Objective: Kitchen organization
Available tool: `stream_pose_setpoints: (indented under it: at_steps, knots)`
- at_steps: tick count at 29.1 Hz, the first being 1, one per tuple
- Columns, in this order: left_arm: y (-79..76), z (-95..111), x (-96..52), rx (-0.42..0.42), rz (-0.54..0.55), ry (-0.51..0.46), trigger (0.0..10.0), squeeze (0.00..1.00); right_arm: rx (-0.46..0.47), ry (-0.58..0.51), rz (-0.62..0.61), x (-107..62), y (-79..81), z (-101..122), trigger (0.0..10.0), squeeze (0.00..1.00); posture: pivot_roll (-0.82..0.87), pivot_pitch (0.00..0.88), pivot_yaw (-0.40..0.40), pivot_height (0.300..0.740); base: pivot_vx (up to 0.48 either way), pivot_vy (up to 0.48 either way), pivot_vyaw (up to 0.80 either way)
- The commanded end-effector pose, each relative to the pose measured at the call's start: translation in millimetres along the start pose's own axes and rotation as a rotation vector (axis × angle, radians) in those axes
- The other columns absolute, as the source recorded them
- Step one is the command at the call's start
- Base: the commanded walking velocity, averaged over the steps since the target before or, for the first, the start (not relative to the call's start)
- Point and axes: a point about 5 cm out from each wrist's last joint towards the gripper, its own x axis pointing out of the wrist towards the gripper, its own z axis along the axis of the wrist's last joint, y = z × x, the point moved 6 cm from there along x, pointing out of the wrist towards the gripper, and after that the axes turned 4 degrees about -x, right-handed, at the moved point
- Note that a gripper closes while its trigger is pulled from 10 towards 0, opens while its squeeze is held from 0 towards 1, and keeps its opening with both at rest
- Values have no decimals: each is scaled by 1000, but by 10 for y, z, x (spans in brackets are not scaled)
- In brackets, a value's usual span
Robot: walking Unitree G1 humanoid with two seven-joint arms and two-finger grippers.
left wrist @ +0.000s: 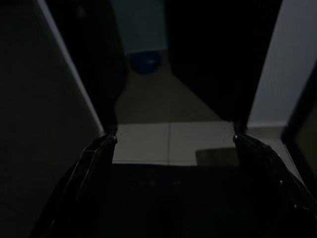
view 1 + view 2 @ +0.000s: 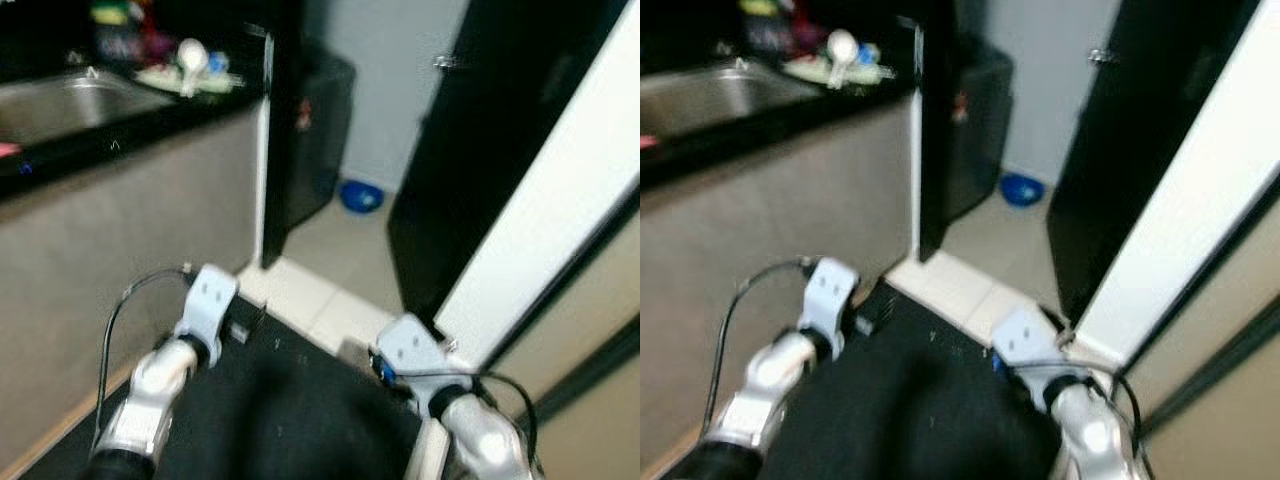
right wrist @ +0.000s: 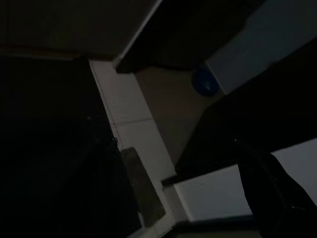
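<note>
Both arms hang low over a dark floor mat (image 2: 300, 420), the left gripper (image 1: 171, 141) spread wide and empty, the right gripper's (image 3: 247, 168) spread unclear, well apart from the steel sink (image 2: 60, 105) and a blue bowl (image 2: 361, 196) on the floor ahead.

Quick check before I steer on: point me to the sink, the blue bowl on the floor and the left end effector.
sink (image 2: 60, 105), left eye view, on its steel basin.
blue bowl (image 2: 361, 196), left eye view, on its middle.
left end effector (image 1: 171, 139), left wrist view, midway between its spread fingertips.

Brushed-metal sink (image 2: 60, 105), glossy black counter (image 2: 120, 140), smooth pale floor tiles (image 2: 330, 255).
</note>
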Motion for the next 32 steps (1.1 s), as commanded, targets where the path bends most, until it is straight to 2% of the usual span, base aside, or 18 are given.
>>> stream_pose_setpoints:
  at_steps: [1,5,7,12,13,14,16,22,26,28,30,31,32]
  knots:
    - [-81,35,10,9,-26,-2,10000,0,-59,-16,8,-26,9,52,10000,0,-6,0,-79,740,0,0,-769]
    - [-83,-54,0,2,-22,29,10000,0,-114,-35,28,-22,59,98,10000,0,-5,0,-78,740,0,0,-769]
    - [26,-224,-21,-49,33,83,10000,0,-139,-60,38,-16,102,162,10000,0,-6,0,-78,740,0,0,-769]
    - [114,-344,-35,-96,79,121,10000,0,-170,-96,71,-20,204,231,10000,0,-6,0,-80,740,0,0,-769]
    - [173,-458,-50,-133,111,163,10000,0,-237,-131,110,-35,344,286,10000,0,-6,0,-82,740,0,0,0]
    - [173,-458,-50,-133,111,163,10000,0,-237,-131,110,-35,344,286,10000,0,-6,0,-82,740,0,0,0]
    - [215,-558,-63,-163,136,202,10000,0,-300,-141,115,-43,391,304,10000,0,-6,0,-83,740,0,0,0]
    - [231,-586,-51,-176,145,211,10000,0,-336,-157,146,-69,461,318,10000,0,-17,0,-81,740,0,0,0]
    - [198,-474,6,-147,122,168,10000,0,-302,-151,144,-49,444,308,10000,0,-14,0,-76,740,0,0,0]
    - [174,-300,40,-103,94,106,10000,0,-192,-137,90,-30,317,309,10000,0,-8,0,-80,740,0,0,0]
    - [146,-182,57,-70,72,65,10000,0,-125,-128,51,-21,219,299,10000,0,-3,1,-85,740,0,0,0]
    - [115,-99,58,-48,49,36,10000,0,-85,-124,13,-7,118,285,10000,0,-3,0,-88,740,0,0,0]
    - [115,-99,58,-48,49,36,10000,0,-85,-124,13,-7,118,285,10000,0,-3,0,-88,740,0,0,0]
